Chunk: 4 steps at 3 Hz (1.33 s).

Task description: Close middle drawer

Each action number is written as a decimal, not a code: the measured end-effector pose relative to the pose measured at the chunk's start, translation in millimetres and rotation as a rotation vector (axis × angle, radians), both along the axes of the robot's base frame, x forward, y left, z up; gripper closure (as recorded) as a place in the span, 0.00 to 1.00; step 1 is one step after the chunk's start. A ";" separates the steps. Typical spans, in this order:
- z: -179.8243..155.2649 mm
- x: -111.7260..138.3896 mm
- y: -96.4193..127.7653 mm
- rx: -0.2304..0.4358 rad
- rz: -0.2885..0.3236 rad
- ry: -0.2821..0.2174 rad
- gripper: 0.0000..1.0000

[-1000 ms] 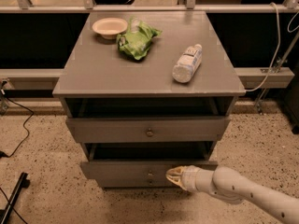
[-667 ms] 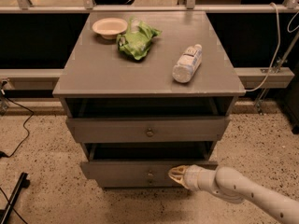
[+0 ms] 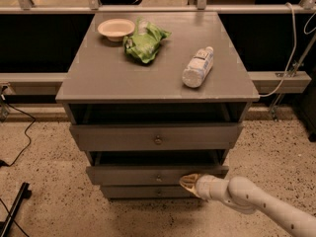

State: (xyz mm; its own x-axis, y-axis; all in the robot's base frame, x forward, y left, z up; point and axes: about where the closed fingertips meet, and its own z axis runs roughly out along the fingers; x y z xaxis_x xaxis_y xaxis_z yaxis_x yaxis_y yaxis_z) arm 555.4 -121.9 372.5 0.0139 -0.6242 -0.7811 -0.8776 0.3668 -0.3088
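- The middle drawer (image 3: 128, 174) is seen second of three in a grey cabinet, pulled out a little way towards the near side, with a dark gap showing above its front.
- The end effector (image 3: 190, 182) is placed against that drawer's front, just right of the small dark knob (image 3: 159, 178) and close to the front's lower edge. The drawer therefore lies directly on its far side.
- The end effector is closed; nothing is seen held in it.
- The drawer front runs left to right, so a push straight towards the far side is judged to be what is called for. Contact right of centre could skew the drawer.
- Only one arm (image 3: 256, 204) is present, reaching in from the near right.
- The top drawer (image 3: 113, 138) is also pulled out — further than the middle one — while the lowest drawer (image 3: 133, 192) looks shut.
- On the bench (image 3: 108, 73) above, a pale bowl (image 3: 116, 28), a green bag (image 3: 145, 39) and a bottle (image 3: 198, 66) lying on its side are set well apart from the work.
- A speckled floor (image 3: 49, 147) surrounds the cabinet.
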 end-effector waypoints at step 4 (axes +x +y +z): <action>-31.5 9.4 -18.0 0.038 -0.005 0.054 1.00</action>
